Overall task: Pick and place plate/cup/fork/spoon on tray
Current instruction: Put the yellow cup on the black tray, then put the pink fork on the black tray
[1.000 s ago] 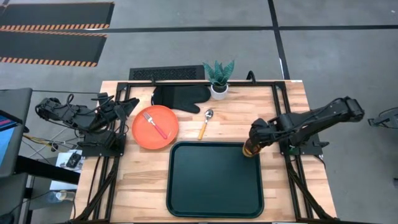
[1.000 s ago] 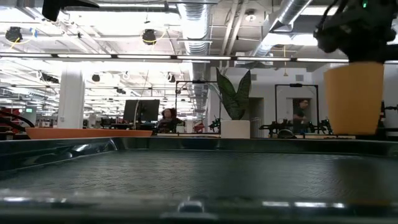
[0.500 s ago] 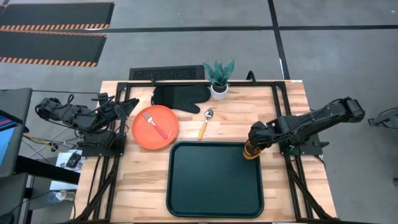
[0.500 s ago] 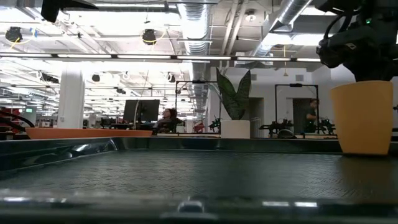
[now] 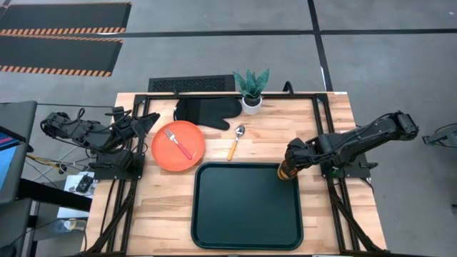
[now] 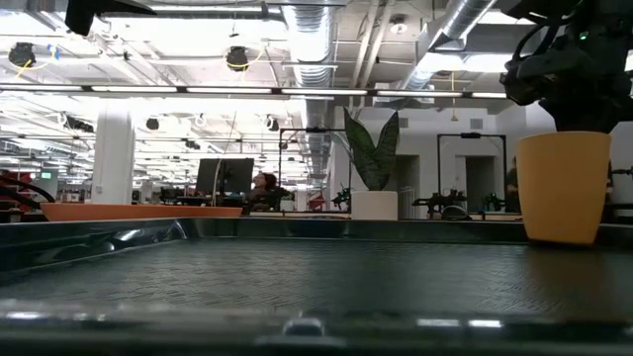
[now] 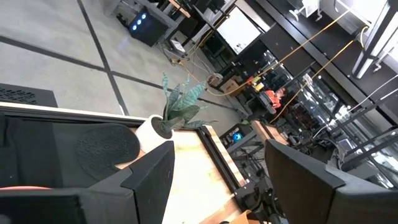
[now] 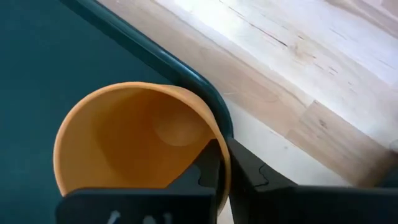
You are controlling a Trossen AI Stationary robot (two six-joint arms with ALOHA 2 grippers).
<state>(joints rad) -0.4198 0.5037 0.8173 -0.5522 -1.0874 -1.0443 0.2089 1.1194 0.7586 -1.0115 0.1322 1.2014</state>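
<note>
The orange cup (image 5: 288, 171) is upright in the far right corner of the dark green tray (image 5: 243, 214), with my right gripper (image 8: 225, 168) starting to open at its rim; the low view shows the cup (image 6: 562, 188) with its base down at the tray floor. The orange-red plate (image 5: 178, 145) lies on the table left of the tray's far end, and the red-handled fork (image 5: 179, 143) lies on it. The yellow-handled spoon (image 5: 235, 141) lies on the table beyond the tray. My left gripper (image 5: 146, 121) waits open at the table's left edge. My right gripper is starting to open on the cup's wall at the rim (image 8: 217, 146), one finger inside (image 8: 208, 171) the cup and one outside (image 8: 255, 177). The fingers come from above, pointing down. The cup is upright, its base at the tray floor; whether it rests there I cannot tell.
A black oven mitt (image 5: 207, 112) and a white pot with a green plant (image 5: 251, 91) sit at the table's far edge. The tray's raised rim (image 8: 186, 68) runs right beside the cup. Bare wood shows to the right of the tray.
My right gripper has gone down with the cup, from just above the tray's far right corner to the level of the tray floor. The cup has stayed upright and the gripper has started to open on it.
</note>
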